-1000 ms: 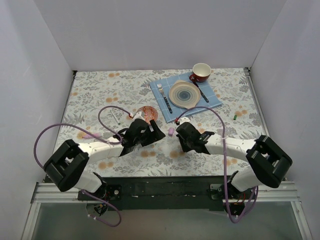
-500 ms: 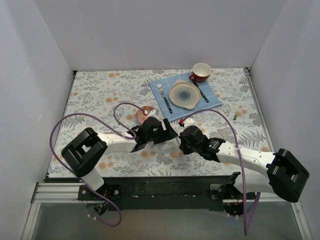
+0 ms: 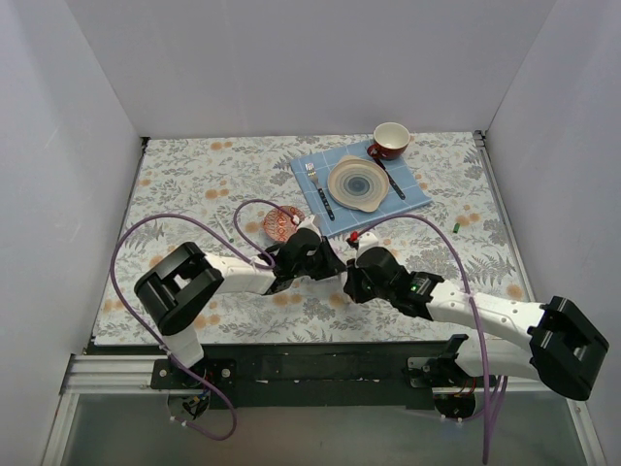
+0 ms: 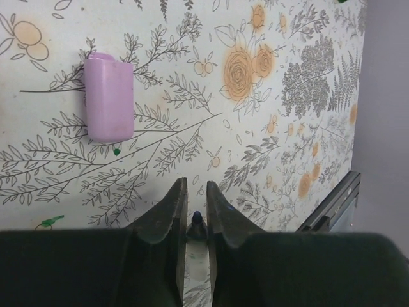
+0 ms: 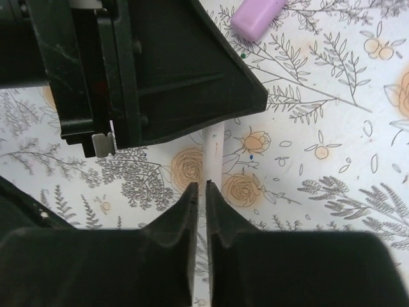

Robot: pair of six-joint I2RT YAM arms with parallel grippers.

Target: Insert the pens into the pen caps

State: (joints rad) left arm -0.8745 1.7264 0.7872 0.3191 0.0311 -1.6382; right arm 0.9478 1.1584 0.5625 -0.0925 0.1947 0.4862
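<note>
A white pen (image 5: 214, 150) lies between my two grippers in the right wrist view. Its blue tip (image 4: 197, 219) sits pinched between the jaws of my left gripper (image 4: 197, 192), which is shut on it. My right gripper (image 5: 200, 187) has its jaws a thin slit apart at the barrel's other end; whether they still pinch it does not show. A pink-lilac pen cap (image 4: 110, 96) lies on the floral cloth just ahead of the left fingers, and it shows again as the pink-lilac cap (image 5: 255, 14). A tiny green cap (image 3: 456, 225) lies far right. The two grippers meet nose to nose at the left gripper (image 3: 333, 266) and the right gripper (image 3: 351, 280).
A small red patterned bowl (image 3: 281, 222) stands just behind the left gripper. A blue cloth (image 3: 412, 199) at the back holds a plate (image 3: 358, 183), a fork (image 3: 312, 177) and dark-handled cutlery (image 3: 392, 181), with a red-and-white cup (image 3: 390, 139) behind it. Purple cables arc over both arms.
The left arm swung in towards the middle until the grippers met. The left jaws went from wide apart to shut on the pen's tip. The right jaws parted slightly.
</note>
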